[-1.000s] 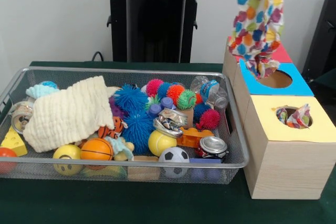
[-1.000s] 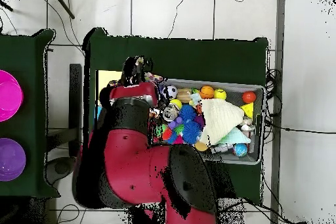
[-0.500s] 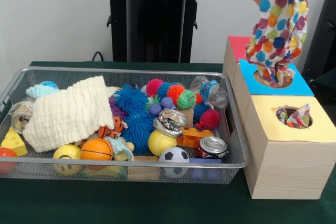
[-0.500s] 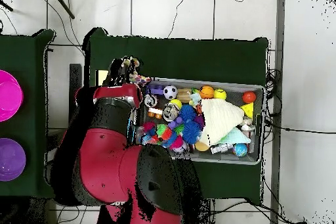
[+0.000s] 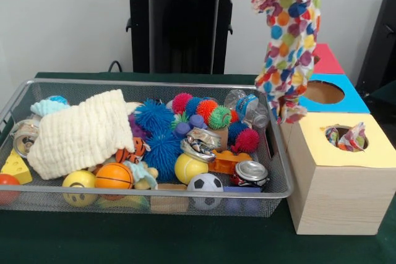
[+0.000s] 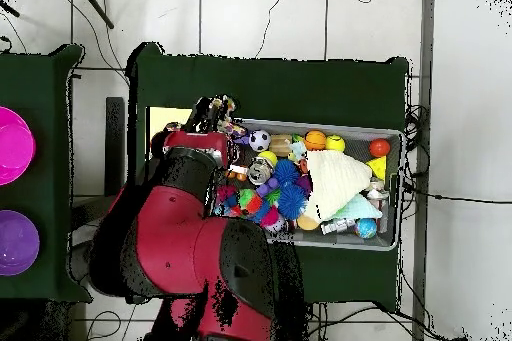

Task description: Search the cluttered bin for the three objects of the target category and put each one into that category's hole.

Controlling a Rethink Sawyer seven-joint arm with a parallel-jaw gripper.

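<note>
A polka-dot cloth (image 5: 289, 35) hangs in the air from the top edge of the front view. Its lower end dangles between the bin's right end and the boxes, just left of the blue box's hole (image 5: 324, 92). The gripper itself is above the picture there. From overhead, my gripper (image 6: 207, 115) shows at the end of the red arm (image 6: 190, 237), with the cloth (image 6: 224, 117) bunched under it, by the bin's left end. A second patterned cloth (image 5: 348, 137) sits in the yellow box's hole. A cream cloth (image 5: 80, 131) lies in the bin.
The wire bin (image 5: 154, 199) holds balls, spiky toys, cans and a bottle. Three wooden boxes stand in a row right of it: yellow top (image 5: 377, 149) nearest, then blue (image 5: 356, 100), then red (image 5: 327, 60). A pink bowl and a purple bowl sit on a side table.
The hanging polka-dot cloth was over the blue hole and has swung left, away from it, toward the bin's right end. The arm shifted with it in the overhead view.
</note>
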